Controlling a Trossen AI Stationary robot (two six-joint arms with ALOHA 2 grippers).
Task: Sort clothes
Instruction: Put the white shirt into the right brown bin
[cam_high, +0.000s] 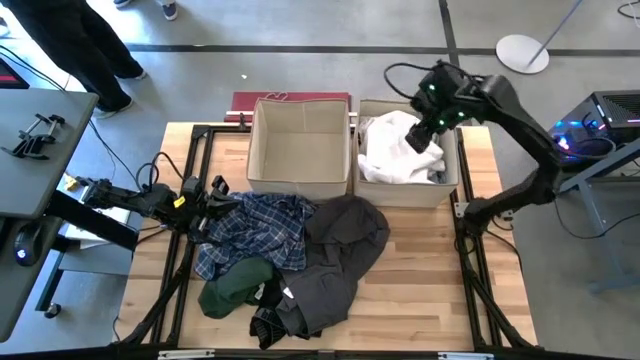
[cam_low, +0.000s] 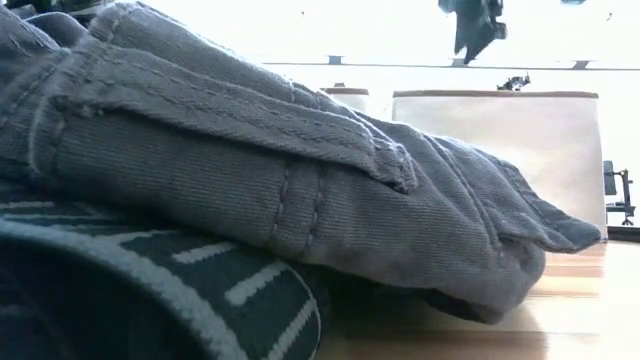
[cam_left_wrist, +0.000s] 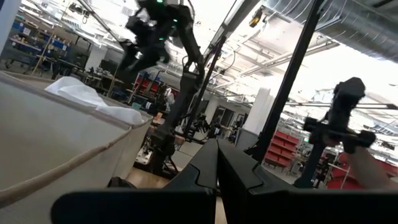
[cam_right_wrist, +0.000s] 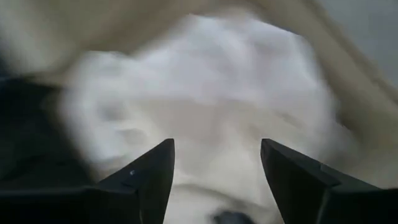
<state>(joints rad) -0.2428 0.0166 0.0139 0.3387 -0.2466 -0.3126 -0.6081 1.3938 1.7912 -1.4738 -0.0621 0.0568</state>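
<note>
Right gripper (cam_high: 432, 137) is held over the right fabric box (cam_high: 455, 190) at the table's far edge, fingers (cam_right_wrist: 149, 177) partly open with nothing between them; white shirts (cam_high: 392, 147) are seen heaped in that box directly below. Left fabric box (cam_high: 300, 180) is set just beside it, nearer the far edge's middle, with no garment visible inside.

Left gripper (cam_high: 205, 200) is held raised at the table's left edge, fingers (cam_left_wrist: 211, 171) pressed together, nothing pinched; it is above the edge of the blue plaid shirt (cam_high: 255, 230).

Remaining clothes are piled on the wooden table (cam_high: 420, 290), centre to near-left: plaid shirt on the left side, dark grey garment (cam_high: 340, 250) overlapping it on the right, dark green piece (cam_high: 230, 290) toward the near edge, black-grey striped piece (cam_high: 268, 322) at the near edge. In the low view the grey garment (cam_low: 300, 190) is seen lying on top of the striped piece (cam_low: 200, 290).

A person's legs (cam_high: 85, 50) are visible on the floor beyond the table's far-left corner.
</note>
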